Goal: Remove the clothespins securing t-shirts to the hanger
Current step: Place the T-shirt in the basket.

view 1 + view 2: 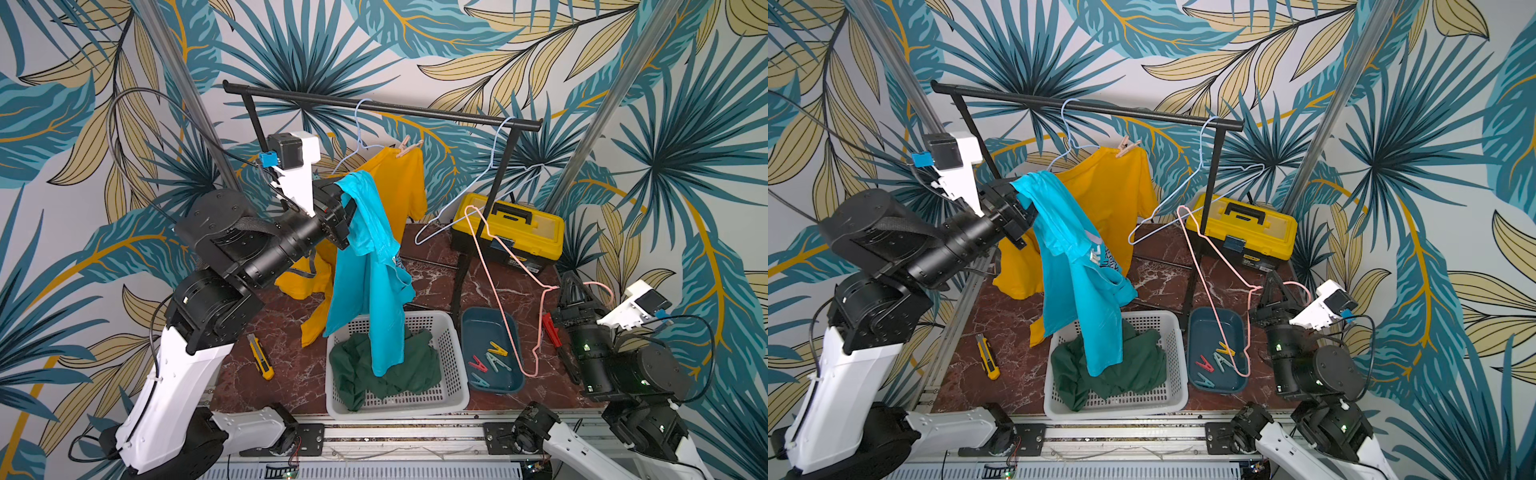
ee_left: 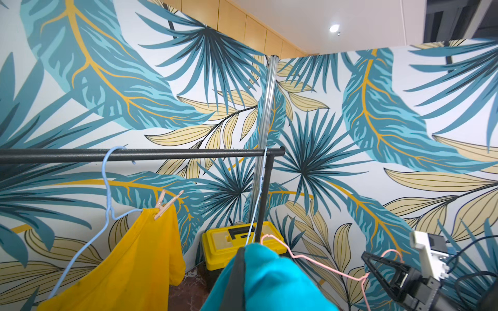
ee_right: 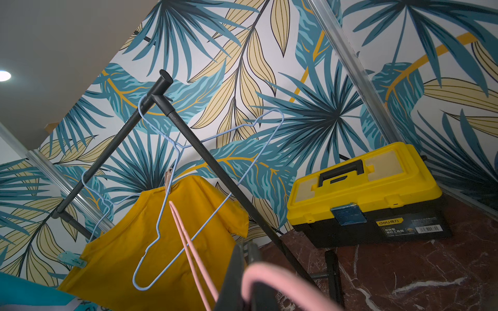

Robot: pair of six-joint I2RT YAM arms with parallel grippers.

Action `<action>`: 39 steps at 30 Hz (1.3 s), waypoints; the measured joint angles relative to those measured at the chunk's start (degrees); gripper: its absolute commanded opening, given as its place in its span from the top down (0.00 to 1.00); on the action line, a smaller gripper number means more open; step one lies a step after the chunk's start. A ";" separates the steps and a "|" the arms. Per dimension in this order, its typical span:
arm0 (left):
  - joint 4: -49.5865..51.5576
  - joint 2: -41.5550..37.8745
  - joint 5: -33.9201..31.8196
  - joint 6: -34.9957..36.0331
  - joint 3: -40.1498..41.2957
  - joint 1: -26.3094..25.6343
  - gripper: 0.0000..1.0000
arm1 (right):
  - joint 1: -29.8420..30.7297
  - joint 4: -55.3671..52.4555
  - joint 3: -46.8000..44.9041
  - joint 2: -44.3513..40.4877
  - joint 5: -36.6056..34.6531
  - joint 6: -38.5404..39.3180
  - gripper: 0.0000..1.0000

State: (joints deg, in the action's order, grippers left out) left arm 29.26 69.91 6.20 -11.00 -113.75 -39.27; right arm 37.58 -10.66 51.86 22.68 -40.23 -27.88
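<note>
Holding turquoise-blue cloth t-shirt (image 1: 370,282) pinched tight in left gripper (image 1: 348,216), hem hanging over white perforated plastic basket (image 1: 451,345) at 6 o'clock, above crumpled dark green t-shirt (image 1: 411,365). Right gripper (image 1: 570,280) closed around bare pink wire hanger (image 1: 498,257) at 3 o'clock. Loose coloured plastic clothespins (image 1: 490,359) lie in dark teal tray (image 1: 473,328). Tan wooden clothespin (image 1: 406,147) pins golden yellow t-shirt (image 1: 399,187) at 12 o'clock. Best guess: lower before letting go so cloth lands inside, then squeeze tan peg's tails.
</note>
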 measured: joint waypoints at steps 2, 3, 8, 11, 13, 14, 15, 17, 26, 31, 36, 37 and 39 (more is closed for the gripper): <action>-0.13 -1.07 0.74 -0.66 -0.09 0.00 1.00 | 0.00 -0.17 -0.33 -0.24 -0.13 -0.22 1.00; -0.15 -1.55 1.14 -1.05 -0.07 0.00 1.00 | 0.00 -0.28 -0.35 -0.33 -0.28 -0.26 1.00; -1.18 -4.90 2.54 -3.54 3.23 0.00 1.00 | 0.00 -0.37 -0.37 -0.48 -0.70 -0.68 1.00; -1.51 -6.58 3.45 -5.33 6.19 0.00 1.00 | 0.00 -0.39 -0.37 -0.48 -0.74 -0.72 1.00; -1.57 -7.28 4.09 -6.58 7.78 0.00 1.00 | 0.00 -0.39 -0.37 -0.48 -0.92 -0.81 1.00; -1.62 -7.48 4.37 -7.21 8.37 0.00 1.00 | 0.00 -0.39 -0.37 -0.48 -0.94 -0.83 1.00; -1.70 -7.78 4.79 -7.91 9.09 0.00 1.00 | 0.00 -0.39 -0.37 -0.48 -0.94 -0.85 1.00; -2.05 -8.63 5.66 -9.27 10.86 0.00 1.00 | 0.00 -0.39 -0.37 -0.48 -0.94 -0.85 1.00; -8.24 -17.22 8.66 -18.45 31.36 0.00 1.00 | 0.00 0.02 -1.53 -0.09 -1.77 -1.03 1.00; -10.82 -19.21 10.40 -23.23 40.57 -0.17 1.00 | 0.00 0.07 -1.49 1.03 -1.75 -1.07 1.00; -14.32 -19.65 10.08 -25.40 49.88 -3.41 1.00 | 0.00 0.07 -1.49 1.38 -1.73 -1.44 1.00; -14.56 -19.61 9.57 -25.31 51.67 -4.37 1.00 | 0.00 0.07 -1.49 1.40 -1.70 -1.53 1.00; -15.08 -19.43 8.87 -24.70 55.58 -5.92 1.00 | 0.00 0.07 -1.49 1.46 -1.49 -1.73 1.00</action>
State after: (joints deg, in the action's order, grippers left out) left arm 14.17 50.48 15.07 -35.70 -58.17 -45.19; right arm 37.58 -10.59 50.37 24.14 -41.71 -29.61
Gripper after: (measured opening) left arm 0.053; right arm 0.057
